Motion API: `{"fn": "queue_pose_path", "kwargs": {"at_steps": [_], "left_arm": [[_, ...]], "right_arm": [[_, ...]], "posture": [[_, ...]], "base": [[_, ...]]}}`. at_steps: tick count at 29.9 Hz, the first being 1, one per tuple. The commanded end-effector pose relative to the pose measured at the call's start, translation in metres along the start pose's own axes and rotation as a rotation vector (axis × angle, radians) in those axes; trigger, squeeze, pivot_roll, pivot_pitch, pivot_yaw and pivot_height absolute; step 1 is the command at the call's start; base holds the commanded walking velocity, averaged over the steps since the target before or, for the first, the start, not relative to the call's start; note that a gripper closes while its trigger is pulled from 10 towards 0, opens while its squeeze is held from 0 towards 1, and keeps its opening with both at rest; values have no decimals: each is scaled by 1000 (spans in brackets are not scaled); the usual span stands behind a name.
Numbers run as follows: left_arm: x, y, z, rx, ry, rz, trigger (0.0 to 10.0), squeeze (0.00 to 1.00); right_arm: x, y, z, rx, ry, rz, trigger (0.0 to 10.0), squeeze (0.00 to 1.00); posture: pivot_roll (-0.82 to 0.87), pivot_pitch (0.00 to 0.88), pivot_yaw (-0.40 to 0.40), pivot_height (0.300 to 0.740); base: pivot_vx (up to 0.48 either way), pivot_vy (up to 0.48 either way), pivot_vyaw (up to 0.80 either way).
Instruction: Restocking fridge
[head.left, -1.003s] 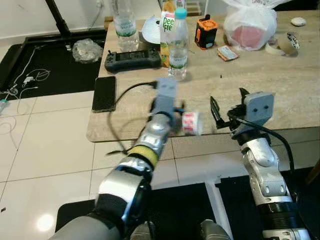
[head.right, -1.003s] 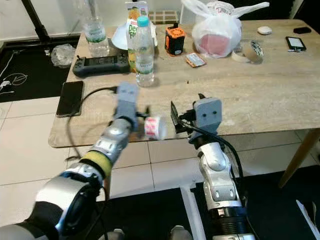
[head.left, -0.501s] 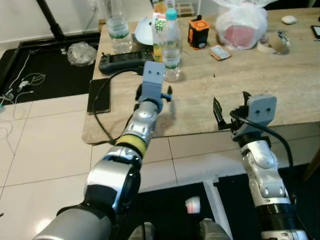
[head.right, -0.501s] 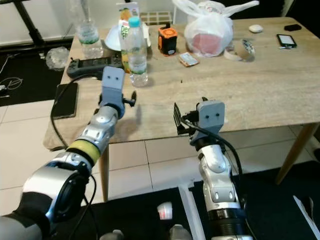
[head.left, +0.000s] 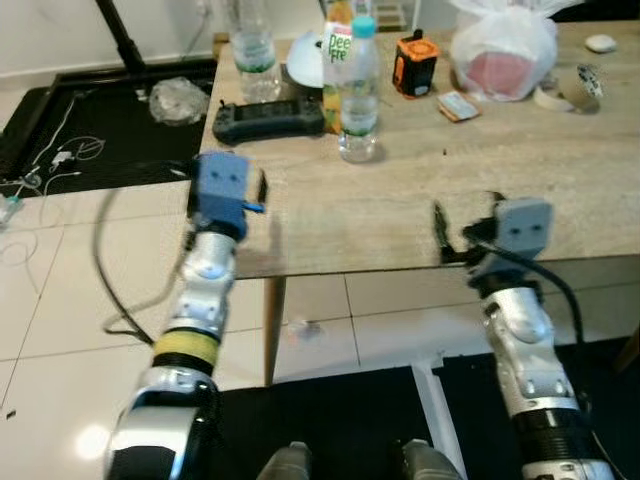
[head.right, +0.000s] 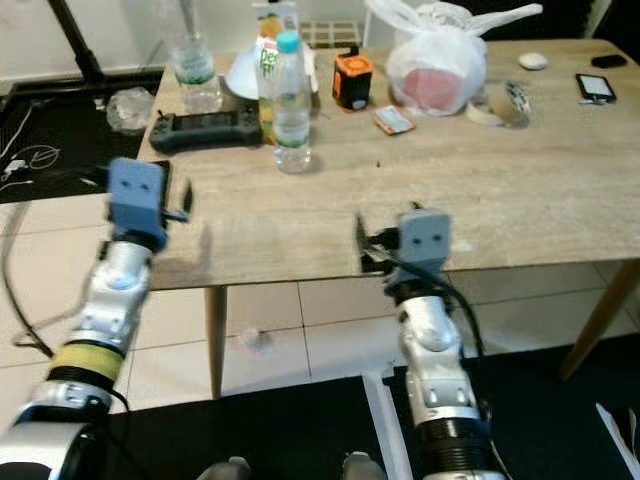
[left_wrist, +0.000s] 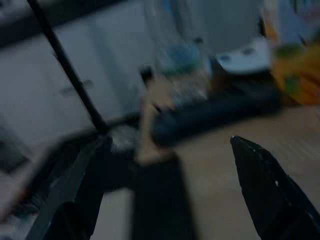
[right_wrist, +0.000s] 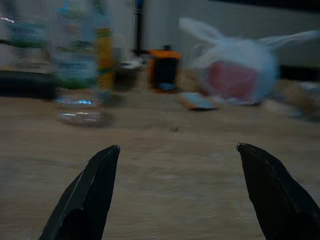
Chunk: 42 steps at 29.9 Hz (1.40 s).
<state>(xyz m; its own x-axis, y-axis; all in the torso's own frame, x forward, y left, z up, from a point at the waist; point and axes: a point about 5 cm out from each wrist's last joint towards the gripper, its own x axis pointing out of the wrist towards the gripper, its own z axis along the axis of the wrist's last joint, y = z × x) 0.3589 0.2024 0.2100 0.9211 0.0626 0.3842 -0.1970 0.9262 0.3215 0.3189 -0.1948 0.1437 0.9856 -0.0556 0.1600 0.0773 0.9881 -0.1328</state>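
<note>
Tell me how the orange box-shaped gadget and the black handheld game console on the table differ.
The orange box-shaped gadget is compact and stands upright; the black handheld game console is long, flat and lies down. The gadget sits by the white plastic bag, the console at the table's left end. Both rest on the wooden table.

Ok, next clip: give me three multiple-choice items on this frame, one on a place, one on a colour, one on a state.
1. Where does the clear plastic water bottle with the blue cap stand?
A. on the light wooden table
B. on the floor
C. in an end effector

2. What colour is the small boxy device beside the white plastic bag?
A. green
B. orange and black
C. purple

3. How are the right end effector's fingers?
A. shut on a bottle
B. shut on nothing
C. open, holding nothing

Key: 1 A, its base rests on the tabletop; 2 B, orange body with black edges; 3 C, the right wrist view shows both fingers apart over bare wood.
</note>
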Motion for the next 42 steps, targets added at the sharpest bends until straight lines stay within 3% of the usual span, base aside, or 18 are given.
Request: {"fn": "queue_pose_path", "kwargs": {"at_steps": [1, 4, 6, 8, 9, 11, 16, 17, 18, 20, 22, 25, 28, 30, 32, 33, 34, 42], "left_arm": [[-1, 29, 2, 73, -21, 80, 10000, 0], [-2, 96, 1, 193, -2, 274, 10000, 0], [-2, 96, 1, 193, -2, 274, 10000, 0], [-29, 178, -25, 351, 174, 533, 10000, 0], [-29, 178, -25, 351, 174, 533, 10000, 0], [-65, 227, -46, 434, 341, 698, 10000, 0], [-93, 239, -65, 456, 473, 741, 10000, 0], [-127, 242, -91, 441, 634, 746, 10000, 0], [-127, 242, -91, 441, 634, 746, 10000, 0], [-220, 198, -159, 381, 1054, 487, 10000, 0], [-220, 198, -159, 381, 1054, 487, 10000, 0], [-288, 146, -189, 271, 1331, 219, 10000, 0], [-288, 146, -189, 271, 1331, 219, 10000, 0], [-334, 100, -199, 154, 1497, -48, 10000, 0], [-334, 100, -199, 154, 1497, -48, 10000, 0], [-348, 76, -200, 137, 1520, -218, 10000, 0], [-348, 70, -201, 152, 1506, -272, 10000, 0], [-325, 40, -203, 194, 1401, -407, 10000, 0]], "right_arm": [[-5, -34, -6, -37, 9, -141, 10000, 0], [-17, -98, -8, -139, 29, -348, 10000, 0], [-17, -98, -8, -139, 29, -348, 10000, 0], [-50, -162, -29, -206, 159, -590, 10000, 0], [-50, -162, -29, -206, 159, -590, 10000, 0], [-84, -195, -51, -202, 284, -753, 10000, 0], [-105, -201, -72, -155, 382, -804, 10000, 0], [-128, -197, -99, -98, 509, -831, 10000, 0], [-128, -197, -99, -98, 509, -831, 10000, 0], [-174, -138, -164, -39, 873, -624, 10000, 0], [-174, -138, -164, -39, 873, -624, 10000, 0], [-197, -77, -193, -95, 1049, -336, 10000, 0], [-197, -77, -193, -95, 1049, -336, 10000, 0], [-213, -12, -206, -187, 1102, 55, 10000, 0], [-213, -12, -206, -187, 1102, 55, 10000, 0], [-223, 25, -208, -270, 1093, 341, 10000, 0], [-224, 32, -208, -307, 1083, 419, 10000, 0], [-204, 26, -206, -284, 1064, 363, 10000, 0]], "posture": [[131, 132, 26, 706], [133, 117, 19, 706], [133, 117, 19, 706], [131, 102, 17, 706], [131, 102, 17, 706], [133, 95, 18, 706], [127, 87, 18, 706], [124, 83, 19, 706], [124, 83, 19, 706], [110, 62, 15, 706], [110, 62, 15, 706], [110, 37, -8, 706], [110, 37, -8, 706], [119, 19, -23, 706], [119, 19, -23, 706], [120, 8, -20, 706], [124, 7, -19, 706], [118, 2, -15, 706]], "base": [[0, 0, 0], [0, 0, 0], [0, 0, 0], [0, 0, 0], [0, 0, 0], [0, 0, 0], [0, 0, 0], [0, 0, 0], [0, 0, 0], [0, 0, 0], [0, 0, 0], [0, 0, 0], [0, 0, 0], [0, 0, 0], [0, 0, 0], [0, 0, 0], [0, 0, 0], [0, 0, 0]]}}
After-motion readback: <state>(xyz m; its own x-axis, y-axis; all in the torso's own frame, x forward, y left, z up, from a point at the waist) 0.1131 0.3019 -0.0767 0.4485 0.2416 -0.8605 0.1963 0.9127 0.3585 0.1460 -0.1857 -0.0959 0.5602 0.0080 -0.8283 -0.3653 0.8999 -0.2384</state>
